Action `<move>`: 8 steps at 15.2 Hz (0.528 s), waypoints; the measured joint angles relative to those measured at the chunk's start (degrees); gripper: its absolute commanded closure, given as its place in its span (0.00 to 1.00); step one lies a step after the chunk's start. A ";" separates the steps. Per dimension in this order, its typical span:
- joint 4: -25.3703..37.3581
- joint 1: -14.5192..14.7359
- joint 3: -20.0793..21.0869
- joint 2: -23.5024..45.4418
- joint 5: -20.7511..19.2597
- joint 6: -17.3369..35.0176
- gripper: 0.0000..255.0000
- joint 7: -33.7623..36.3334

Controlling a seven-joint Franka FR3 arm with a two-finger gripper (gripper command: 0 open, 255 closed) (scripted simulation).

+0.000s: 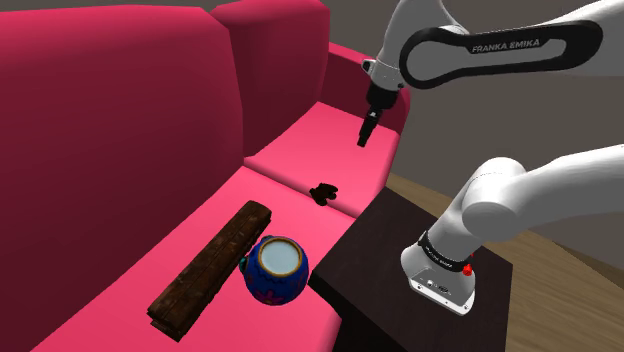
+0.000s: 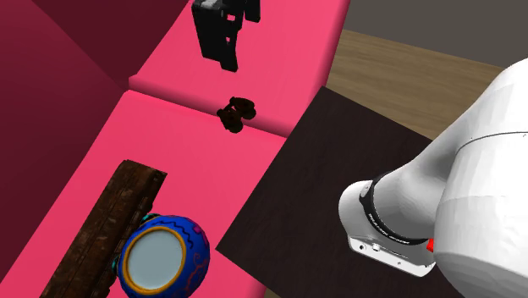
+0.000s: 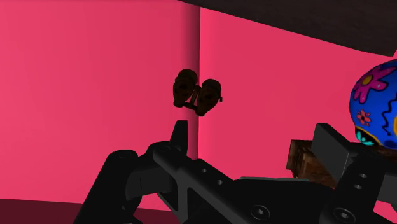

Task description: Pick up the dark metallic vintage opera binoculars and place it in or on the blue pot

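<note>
End effector, fingers apart, hangs over a pink sofa. Dark opera binoculars lie on the cushion seam, well apart from the blue pot beside a brown plank.

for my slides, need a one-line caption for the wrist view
Open tool hovers over dark binoculars on the pink sofa, blue pot nearby
</note>
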 measured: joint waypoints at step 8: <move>-5.00 -1.36 -5.77 14.18 -0.55 19.06 0.00 -6.17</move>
